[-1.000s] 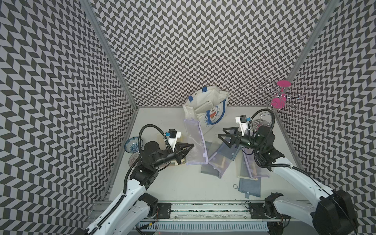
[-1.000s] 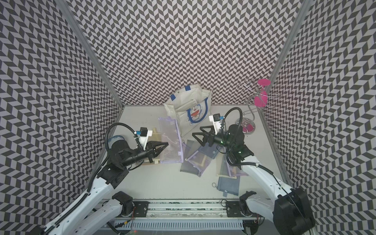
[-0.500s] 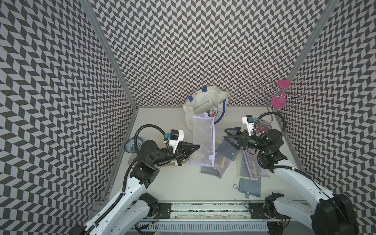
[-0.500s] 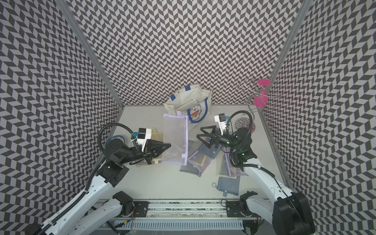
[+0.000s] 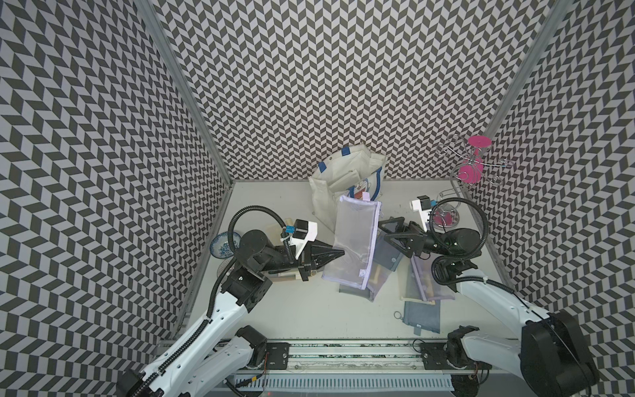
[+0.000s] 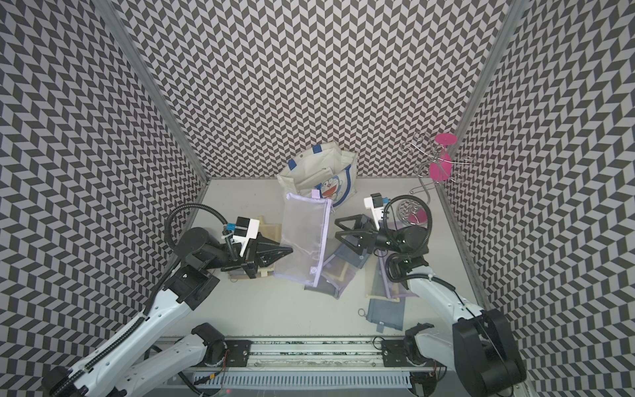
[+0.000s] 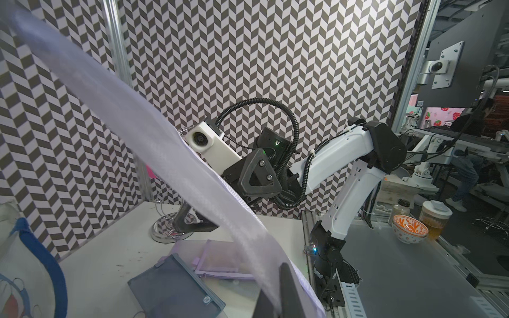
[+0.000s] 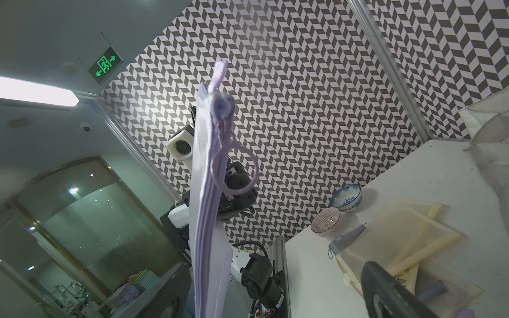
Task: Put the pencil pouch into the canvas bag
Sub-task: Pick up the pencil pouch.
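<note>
One pinch point carries the whole load. The left tool [image 5: 340,254] is pressed together on a long edge of the lilac mesh pencil pouch [image 5: 354,240]. The pouch is raised above the bench [image 5: 275,206], just in front of the canvas bag [image 5: 343,172] and not yet in it. Whether its lower corner clears the other pouches [image 5: 386,257] lying beneath cannot be told. The right tool [image 5: 382,229] stands spread and empty, just beside the pouch's zip edge [image 5: 374,233].

Probable faults:

1. Slip. The mesh is thin and limp, and an edge pinch may let it slide out during a fast swing.
2. Snag. The bag is slumped with its mouth only partly open, so the pouch may catch on the rim or on a blue strap handle [image 5: 379,184] and fold outside.
3. Collision. The spread right tool sits close to the carry path, and contact could knock the pouch askew.
4. Drag. A low corner could pull a neighbouring pouch along.
</note>
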`<state>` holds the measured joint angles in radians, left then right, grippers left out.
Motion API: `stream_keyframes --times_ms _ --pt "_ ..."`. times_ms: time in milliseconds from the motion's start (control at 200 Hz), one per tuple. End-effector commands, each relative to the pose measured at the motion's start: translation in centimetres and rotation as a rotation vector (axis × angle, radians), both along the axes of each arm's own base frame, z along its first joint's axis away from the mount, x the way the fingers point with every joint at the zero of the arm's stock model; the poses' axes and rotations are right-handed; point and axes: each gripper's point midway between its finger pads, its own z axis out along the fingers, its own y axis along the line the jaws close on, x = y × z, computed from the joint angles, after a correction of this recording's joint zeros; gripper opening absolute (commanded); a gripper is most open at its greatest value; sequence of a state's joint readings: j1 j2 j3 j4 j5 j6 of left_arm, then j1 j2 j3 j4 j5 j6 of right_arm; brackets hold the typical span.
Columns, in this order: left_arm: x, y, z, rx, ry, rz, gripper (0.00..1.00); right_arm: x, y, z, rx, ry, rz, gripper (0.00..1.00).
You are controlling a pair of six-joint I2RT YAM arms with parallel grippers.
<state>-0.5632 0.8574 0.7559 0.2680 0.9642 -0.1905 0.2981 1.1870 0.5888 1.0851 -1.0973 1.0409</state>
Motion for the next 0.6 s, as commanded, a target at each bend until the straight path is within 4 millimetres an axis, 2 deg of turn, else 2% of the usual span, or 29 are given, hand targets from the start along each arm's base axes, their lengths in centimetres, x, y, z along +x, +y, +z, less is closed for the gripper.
stream_keyframes --times_ms 0,190,370,431,541,596 --pt "-1.2 -0.1 1.5 -0.021 -0.070 -0.050 0.00 -1.2 -0.1 1.1 0.027 -0.064 0.035 0.97" --pt "-1.0 -0.8 1.1 -0.017 -0.051 -0.068 0.00 -1.8 1.2 1.2 0.013 -0.090 0.069 0.95" --pt "-0.6 -1.8 0.5 -0.012 -0.029 -0.085 0.00 -2.1 2.3 0.8 0.004 -0.082 0.106 0.86" --pt "-0.3 -2.1 0.1 -0.006 -0.016 -0.084 0.00 -2.4 2.4 0.9 0.011 -0.089 0.121 0.75" --pt "0.3 -2.2 -0.3 0.001 -0.003 -0.060 0.00 -2.7 2.5 1.1 0.018 -0.105 0.134 0.40" --pt "0.5 -2.1 -0.3 -0.002 -0.006 -0.043 0.00 -2.8 2.6 1.0 0.015 -0.107 0.135 0.28"
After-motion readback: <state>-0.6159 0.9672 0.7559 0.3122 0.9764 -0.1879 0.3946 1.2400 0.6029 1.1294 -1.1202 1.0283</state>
